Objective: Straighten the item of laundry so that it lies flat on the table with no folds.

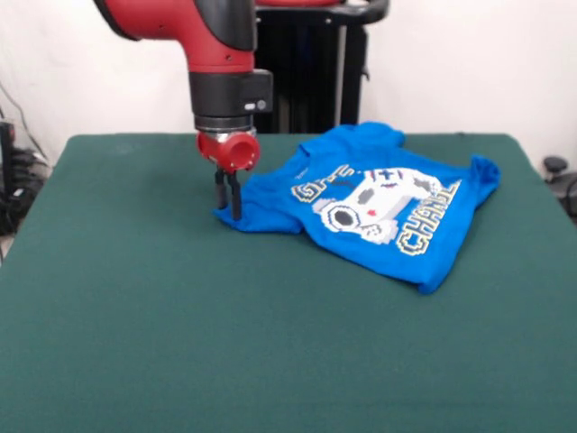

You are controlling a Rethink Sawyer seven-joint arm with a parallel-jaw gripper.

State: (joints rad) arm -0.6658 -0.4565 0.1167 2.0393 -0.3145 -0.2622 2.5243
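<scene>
Lying diagonally, T-shirt [379, 203] points rear-left to front-right.

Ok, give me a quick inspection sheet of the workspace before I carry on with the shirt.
Surface: green table, bare apart from the shirt.
Job's things: blue T-shirt print side up, lying askew, still rumpled, with its left corner bunched at the gripper.
Clutter: nothing seen.
Grippers: gripper down at the shirt's left corner, fingers close together on the cloth.
Cables: dark cables off the table's left edge.
Surroundings: white wall, black pedestal behind the table, dark object at the right edge.
</scene>
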